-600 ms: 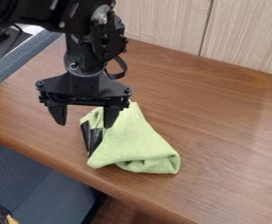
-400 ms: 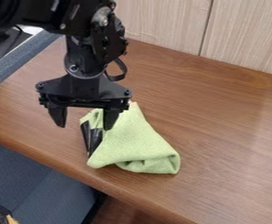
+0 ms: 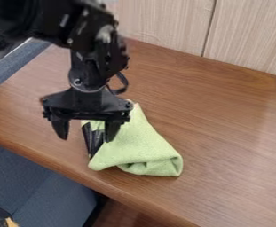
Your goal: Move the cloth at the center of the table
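Can see the black gripper (image 3: 86, 139) hanging by the left part of the green cloth (image 3: 141, 150), with two fingers spread wide apart. Cannot tell if in contact with it. Can find the cloth folded on the brown table (image 3: 229, 133), near its lower-left edge, with a black strip (image 3: 93, 141) at the left side. Can see light panels (image 3: 163, 22) behind.

A brown wood-grain tabletop (image 3: 234, 133) is overlaid near its front edge by a crumpled, partly folded light-green cloth (image 3: 143, 148), by whose left side black strips (image 3: 93, 141) are shown.
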Tool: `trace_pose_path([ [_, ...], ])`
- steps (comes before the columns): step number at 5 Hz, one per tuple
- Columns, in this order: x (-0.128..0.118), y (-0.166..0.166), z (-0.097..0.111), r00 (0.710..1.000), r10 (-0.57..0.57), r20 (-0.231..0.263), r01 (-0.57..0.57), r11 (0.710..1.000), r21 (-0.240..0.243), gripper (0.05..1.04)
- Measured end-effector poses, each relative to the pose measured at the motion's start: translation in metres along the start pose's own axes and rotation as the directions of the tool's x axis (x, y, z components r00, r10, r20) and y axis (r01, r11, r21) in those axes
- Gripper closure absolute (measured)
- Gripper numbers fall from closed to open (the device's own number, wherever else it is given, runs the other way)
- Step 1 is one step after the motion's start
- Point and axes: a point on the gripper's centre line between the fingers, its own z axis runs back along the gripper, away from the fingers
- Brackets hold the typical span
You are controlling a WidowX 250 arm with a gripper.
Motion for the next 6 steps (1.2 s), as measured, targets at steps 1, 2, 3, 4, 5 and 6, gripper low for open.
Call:
trace_pose_path([
  [1, -0.003, -0.002, -0.012, 1.000, -0.016, -0.015, 0.017, 1.000, 0.019, 0.082],
  [2, -0.006, -0.005, -0.025, 0.999, -0.024, -0.041, 0.026, 0.999, 0.033, 0.082],
  [3, -0.011, -0.010, -0.037, 0.996, -0.051, -0.067, 0.054, 0.998, 0.043, 0.082],
  [4, -0.014, -0.011, -0.047, 0.993, -0.069, -0.092, 0.075, 0.995, 0.061, 0.082],
  [5, -0.016, -0.015, -0.050, 0.992, -0.082, -0.096, 0.089, 0.994, 0.070, 0.134],
  [6, -0.016, -0.018, -0.050, 0.993, -0.083, -0.083, 0.088, 0.994, 0.063, 0.428],
])
